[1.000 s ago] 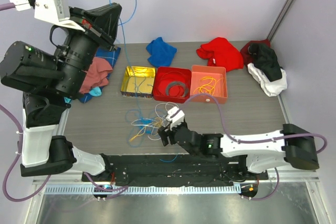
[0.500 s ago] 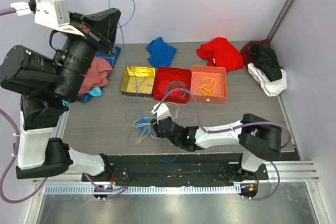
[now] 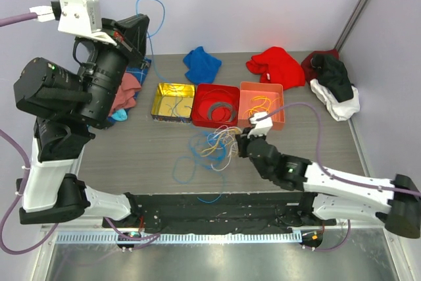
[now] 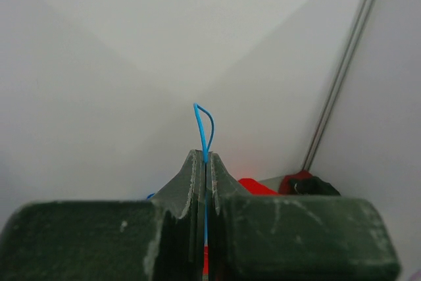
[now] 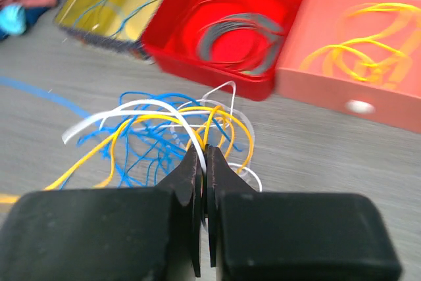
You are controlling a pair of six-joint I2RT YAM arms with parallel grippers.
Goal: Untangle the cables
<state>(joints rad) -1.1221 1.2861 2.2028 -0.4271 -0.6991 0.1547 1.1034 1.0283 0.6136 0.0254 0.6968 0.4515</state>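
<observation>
The left claw (image 4: pixel 205 162), clamped on the thin blue cable (image 4: pixel 200 129), should hold high. The right claw (image 5: pixel 202 157), pinched shut on the yellow-white-blue cable tangle (image 5: pixel 158 123), should draw away slowly.

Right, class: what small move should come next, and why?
Probably ease the right gripper rightward: its shut jaws pinch strands at the edge of the tangle, while the left gripper holds the blue cable high, so that cable may slide free.
</observation>
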